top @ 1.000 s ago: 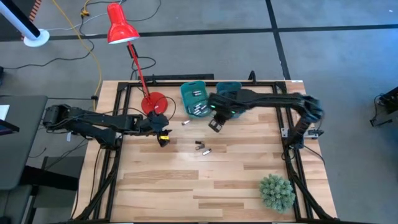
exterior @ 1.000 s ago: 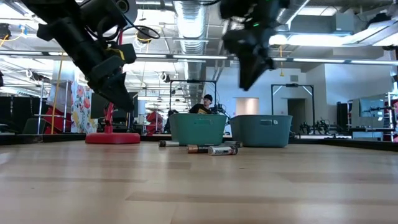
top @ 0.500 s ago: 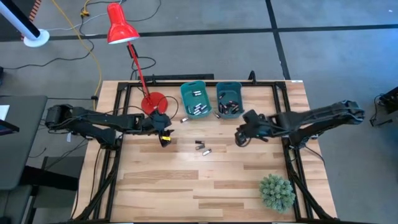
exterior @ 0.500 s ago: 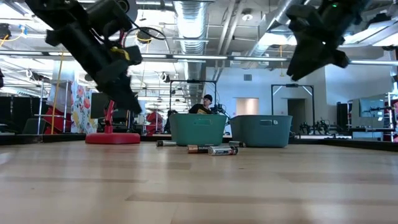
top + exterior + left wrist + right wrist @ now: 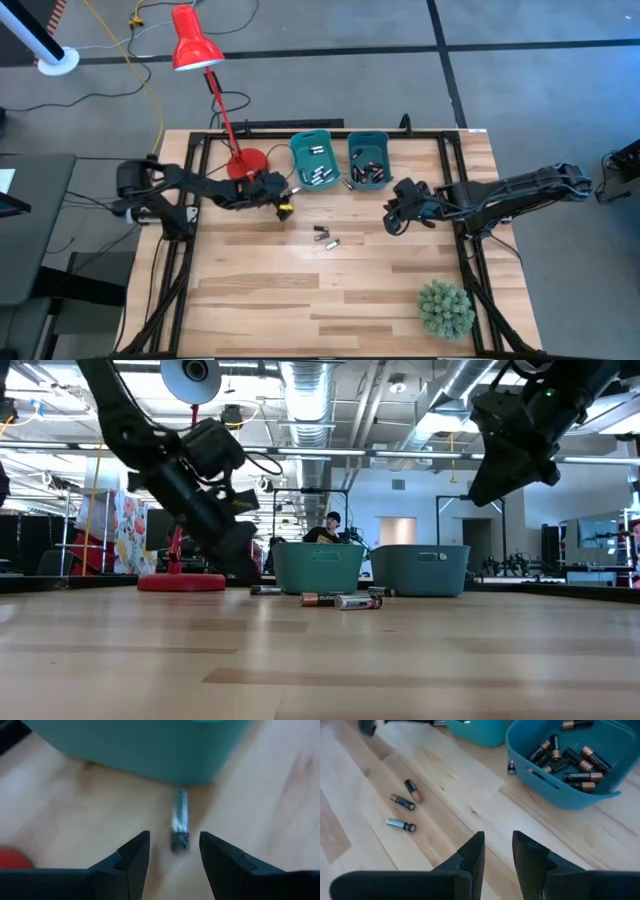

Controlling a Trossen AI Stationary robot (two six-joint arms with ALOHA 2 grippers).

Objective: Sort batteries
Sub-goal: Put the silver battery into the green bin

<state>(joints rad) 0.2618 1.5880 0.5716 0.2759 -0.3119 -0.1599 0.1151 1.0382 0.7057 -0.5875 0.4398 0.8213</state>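
Left gripper (image 5: 174,851): open, empty, straddling a small silver-grey cylindrical battery (image 5: 179,820) beside teal plastic bin (image 5: 150,745).
Right gripper (image 5: 498,851): slightly parted, empty.

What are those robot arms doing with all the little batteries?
They are sorting batteries into two teal bins. The left gripper is open and reaching for a silvery battery lying on the table right beside the left bin. The right gripper holds nothing and hovers off to the side of the right bin, which has dark batteries in it. More loose batteries wait on the wooden table.
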